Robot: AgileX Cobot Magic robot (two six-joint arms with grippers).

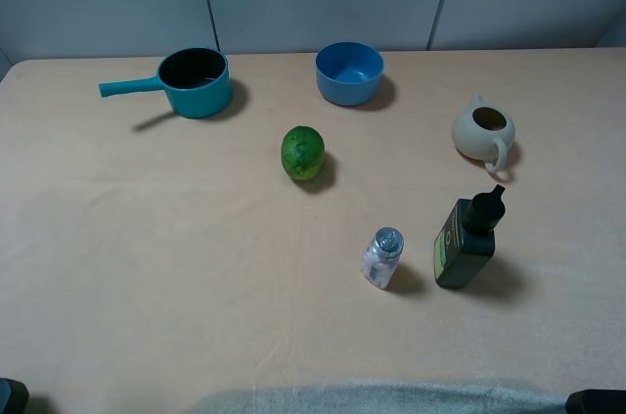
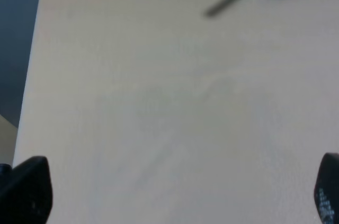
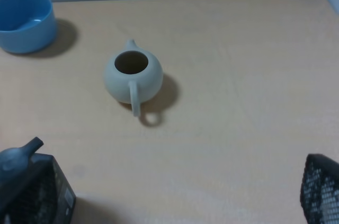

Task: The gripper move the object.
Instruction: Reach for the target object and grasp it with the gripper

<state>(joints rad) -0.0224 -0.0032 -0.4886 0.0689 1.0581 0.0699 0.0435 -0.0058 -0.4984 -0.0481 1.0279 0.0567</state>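
Note:
The cream pitcher [image 1: 483,130] stands upright at the right of the table, with its handle toward the front and its spout toward the back. In the right wrist view the pitcher [image 3: 133,75] sits well ahead of my right gripper [image 3: 177,192], which is open and empty. Its black fingers [image 3: 320,189] show at the frame's lower corners. My left gripper [image 2: 177,189] is open and empty over bare table at the left. In the high view only dark bits of the arms show at the bottom corners.
A teal saucepan [image 1: 194,82] stands at the back left and a blue bowl [image 1: 349,72] at the back middle. A green fruit [image 1: 302,153] lies mid-table. A glass shaker [image 1: 382,257] and a dark bottle [image 1: 465,243] stand in front of the pitcher.

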